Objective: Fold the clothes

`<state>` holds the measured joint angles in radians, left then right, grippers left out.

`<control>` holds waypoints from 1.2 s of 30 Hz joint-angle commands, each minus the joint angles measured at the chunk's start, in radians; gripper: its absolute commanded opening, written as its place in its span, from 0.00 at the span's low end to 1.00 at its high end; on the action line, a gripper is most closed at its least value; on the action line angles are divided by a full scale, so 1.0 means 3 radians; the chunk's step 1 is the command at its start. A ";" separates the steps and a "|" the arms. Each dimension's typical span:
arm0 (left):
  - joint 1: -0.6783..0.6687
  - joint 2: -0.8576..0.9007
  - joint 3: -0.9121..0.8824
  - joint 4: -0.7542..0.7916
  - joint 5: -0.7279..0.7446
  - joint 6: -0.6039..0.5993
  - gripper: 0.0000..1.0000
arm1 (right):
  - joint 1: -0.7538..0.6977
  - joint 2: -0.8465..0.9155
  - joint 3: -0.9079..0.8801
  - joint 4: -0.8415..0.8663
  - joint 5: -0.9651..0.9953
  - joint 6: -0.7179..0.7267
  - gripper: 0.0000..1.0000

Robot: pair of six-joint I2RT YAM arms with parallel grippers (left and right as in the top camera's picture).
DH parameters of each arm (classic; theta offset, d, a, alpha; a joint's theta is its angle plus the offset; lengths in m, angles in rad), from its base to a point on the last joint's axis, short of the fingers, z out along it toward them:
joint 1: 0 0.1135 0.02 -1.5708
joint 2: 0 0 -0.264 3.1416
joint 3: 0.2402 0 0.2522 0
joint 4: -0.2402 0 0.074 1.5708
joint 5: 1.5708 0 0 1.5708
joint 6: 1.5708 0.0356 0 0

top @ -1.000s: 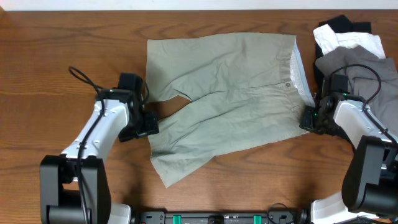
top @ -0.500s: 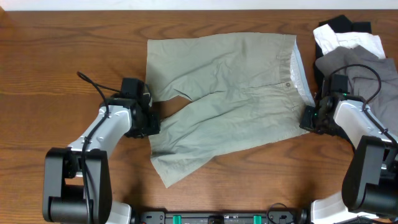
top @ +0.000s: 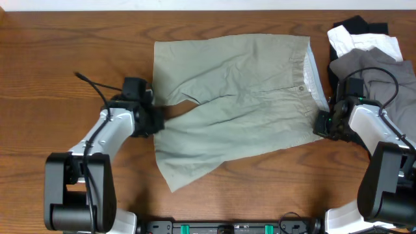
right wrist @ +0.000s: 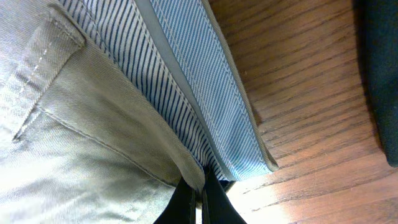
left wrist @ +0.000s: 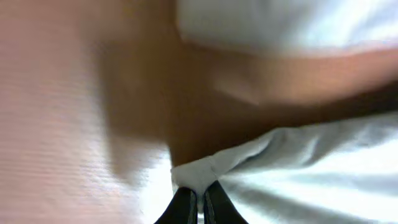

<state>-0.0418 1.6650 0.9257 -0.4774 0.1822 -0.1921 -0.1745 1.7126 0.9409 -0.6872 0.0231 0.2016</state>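
The clothes, light khaki-green shorts [top: 240, 104], lie spread flat on the wooden table [top: 65, 52], waistband to the right and legs to the left. My left gripper [top: 156, 122] sits at the hem of the near leg and is shut on its corner. In the blurred left wrist view, pale cloth [left wrist: 311, 168] is pinched between the dark fingertips of the left gripper [left wrist: 200, 200]. My right gripper [top: 323, 125] is shut on the near end of the waistband. The right wrist view shows the right gripper [right wrist: 200, 186] clamping khaki fabric [right wrist: 93, 124] and blue-striped lining [right wrist: 186, 81].
A pile of other garments lies at the right edge: a slate-grey one [top: 383, 68], with black and white ones [top: 364, 36] behind it. The right arm reaches partly over this pile. Bare wood surrounds the shorts on the left and front.
My left gripper has slid forward onto the near leg's hem and shut on it. The hem corner has shifted slightly. The right gripper has stayed shut in place.
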 commanded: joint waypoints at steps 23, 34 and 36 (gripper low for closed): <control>0.0188 0.0004 0.0195 -0.0561 -0.0181 -0.0179 0.65 | -0.0025 0.0027 -0.0023 -0.0031 0.0095 0.0061 0.01; 0.0188 0.0001 0.0195 -0.0928 0.0493 -0.0174 0.64 | -0.0025 0.0027 -0.0023 -0.0029 0.0095 0.0060 0.01; 0.0188 -0.0017 0.0195 -0.0979 0.0529 -0.0154 0.64 | -0.0025 0.0027 -0.0024 -0.0027 0.0095 0.0061 0.01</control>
<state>0.0120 1.6646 0.9722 -0.7555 0.2916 -0.2401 -0.1738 1.7126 0.9409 -0.6937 0.0158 0.2020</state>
